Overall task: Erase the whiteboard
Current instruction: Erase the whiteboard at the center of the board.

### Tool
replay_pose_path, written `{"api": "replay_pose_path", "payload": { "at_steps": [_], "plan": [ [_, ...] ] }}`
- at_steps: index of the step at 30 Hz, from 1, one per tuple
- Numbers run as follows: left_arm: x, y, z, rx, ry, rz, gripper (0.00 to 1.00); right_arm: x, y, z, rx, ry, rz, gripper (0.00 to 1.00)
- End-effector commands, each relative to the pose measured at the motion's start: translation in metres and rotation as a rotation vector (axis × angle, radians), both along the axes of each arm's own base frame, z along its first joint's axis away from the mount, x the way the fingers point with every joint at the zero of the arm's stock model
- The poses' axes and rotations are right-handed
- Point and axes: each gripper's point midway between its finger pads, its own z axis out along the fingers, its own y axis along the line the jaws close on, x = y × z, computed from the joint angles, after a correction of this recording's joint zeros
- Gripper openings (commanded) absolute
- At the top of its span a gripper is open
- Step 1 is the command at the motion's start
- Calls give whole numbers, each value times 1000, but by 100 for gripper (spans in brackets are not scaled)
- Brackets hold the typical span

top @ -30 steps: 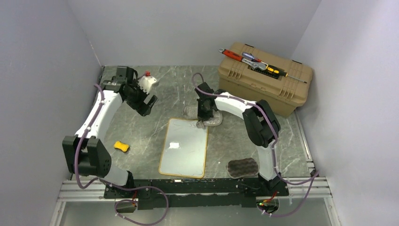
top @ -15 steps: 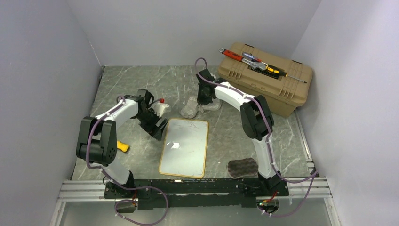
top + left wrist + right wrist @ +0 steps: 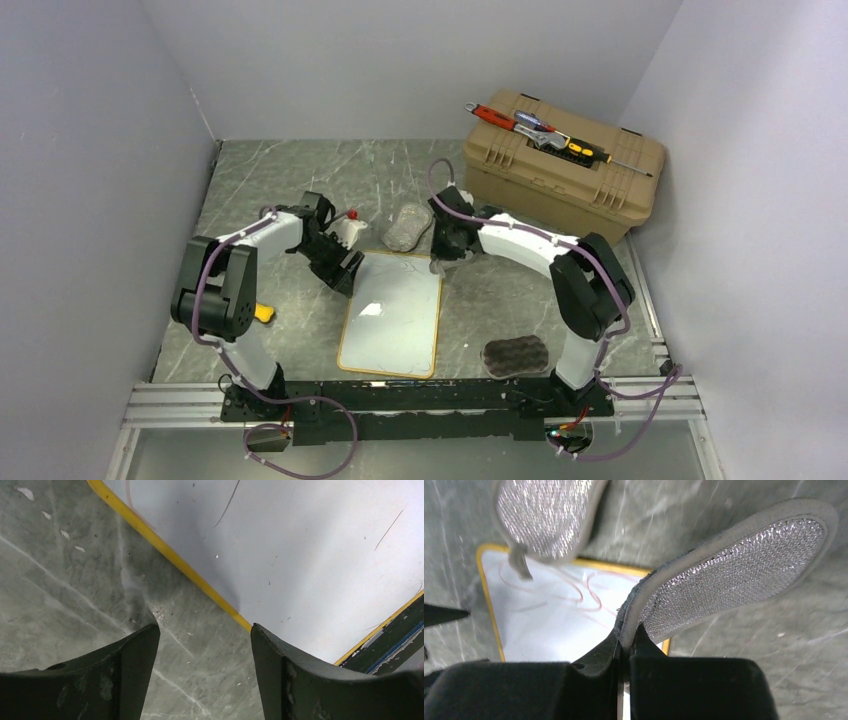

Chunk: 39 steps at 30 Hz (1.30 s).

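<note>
Grey-green marble bench [image 3: 290, 180] in the top view, w/ the whiteboard [image 3: 392, 312] lying flat at centre frame, long side running up-down, yellow edging all round. Left gripper [image 3: 345, 272] sits at the board's upper left edge. Right gripper [image 3: 446, 252] is at its upper right corner. Loose pad [image 3: 408, 227], grey, lies on the bench just above the board's top edge, between the two arms. Tan toolbox [image 3: 563, 170] is at upper right, w/ hand tools [image 3: 540, 132] on its lid. Dark sponge [image 3: 515, 355] lies lower right of the board, apart from it. Yellow sponge [image 3: 262, 313] is to the left, partly behind the left arm.

Left wrist view: both fingers [image 3: 125, 680] come up from the bottom of the frame, spread apart w/ nothing between them, so the gripper is released. The board's yellow edging runs diagonally from upper left down to the gap, ending by the right-hand finger's tip. White surface fills the upper right, w/ a few thin dark strokes and specks. Whether the fingers touch bench or board: can't tell.

Right wrist view: gripper clenched on the rim of the held pad [image 3: 734, 575], which has a silver mesh face w/ a grey border and sticks out toward upper right. Behind it, centre left, is the board's corner w/ faint reddish scribbles. Loose pad is at upper left, overlapping the board's top edge in frame.
</note>
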Motion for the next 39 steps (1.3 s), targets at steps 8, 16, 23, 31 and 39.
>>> {"api": "replay_pose_path", "payload": {
  "at_steps": [8,16,23,31,39],
  "plan": [
    [2,-13,-29,21,27,-70,67,1,83,-7,288,17,166,0],
    [-4,-15,-37,87,11,-138,63,75,103,7,333,-76,124,0],
    [-13,-13,-46,124,19,-187,62,89,100,33,410,-137,85,0],
    [-17,-15,-48,134,0,-235,55,62,16,-2,150,-101,-6,0],
    [-13,-34,-42,91,-7,-292,42,-19,-22,-40,203,24,-39,0]
  ]
}}
